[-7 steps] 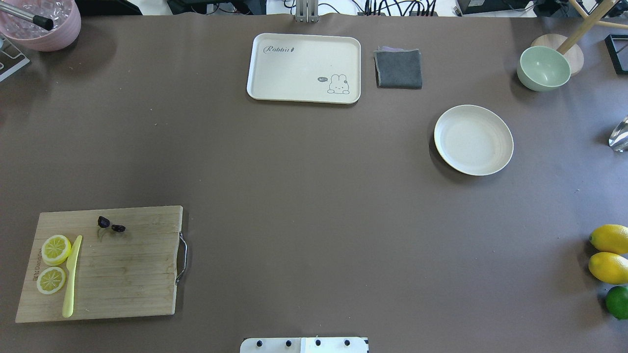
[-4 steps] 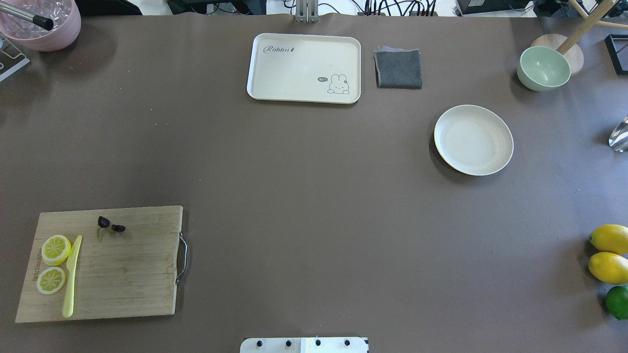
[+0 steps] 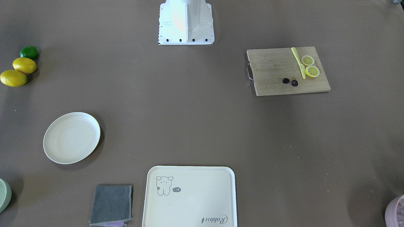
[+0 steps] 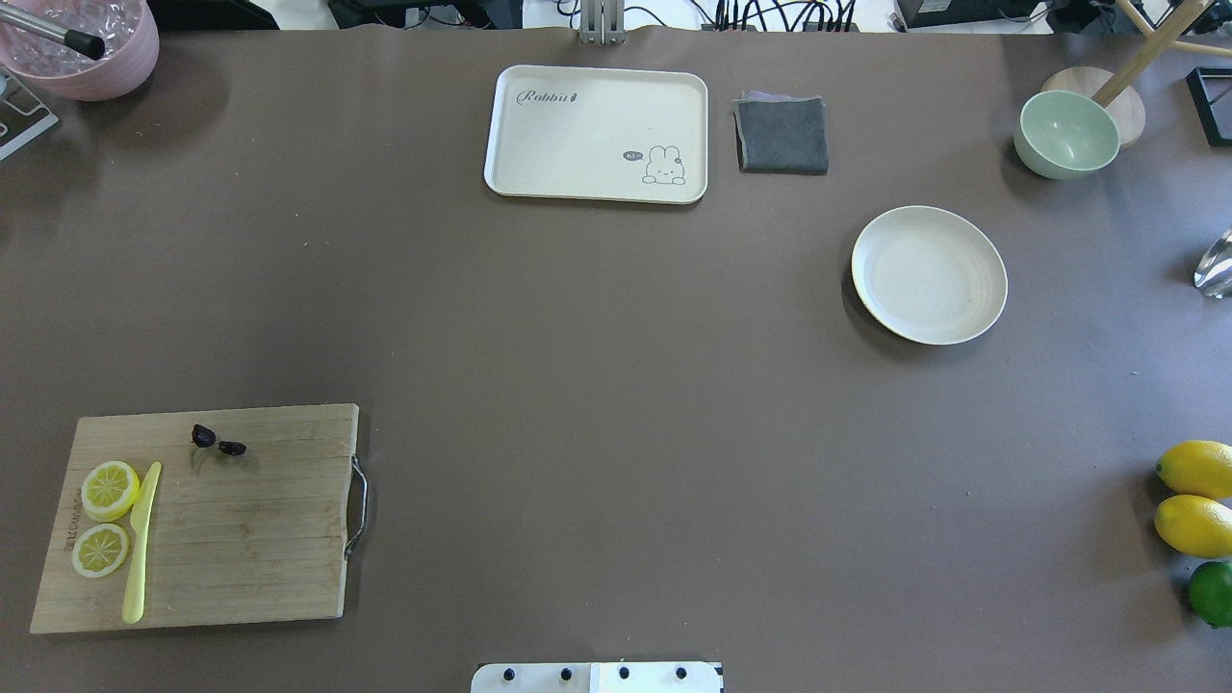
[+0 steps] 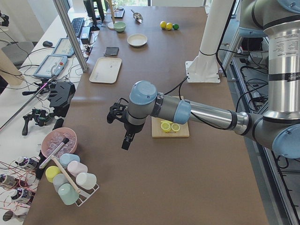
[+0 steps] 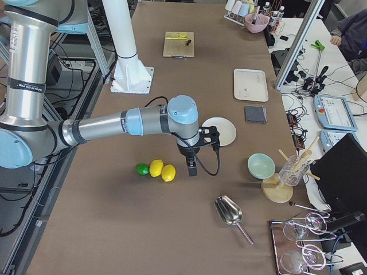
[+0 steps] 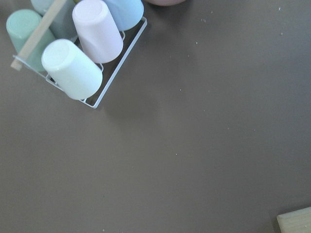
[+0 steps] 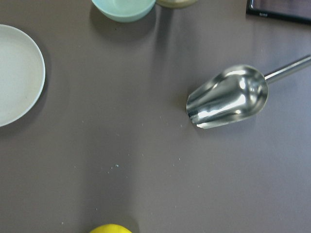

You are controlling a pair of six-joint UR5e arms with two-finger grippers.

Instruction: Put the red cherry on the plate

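Nothing on the table moved. The red cherry still lay on the board, far from the plate. I could not tell if the left gripper or right gripper was open.

The brown table is lit evenly and softly from above. A soft shadow is cast to the left of the plate in the overhead view. Bright glare is seen on the metal scoop. The cups are shown a little blurry up close.
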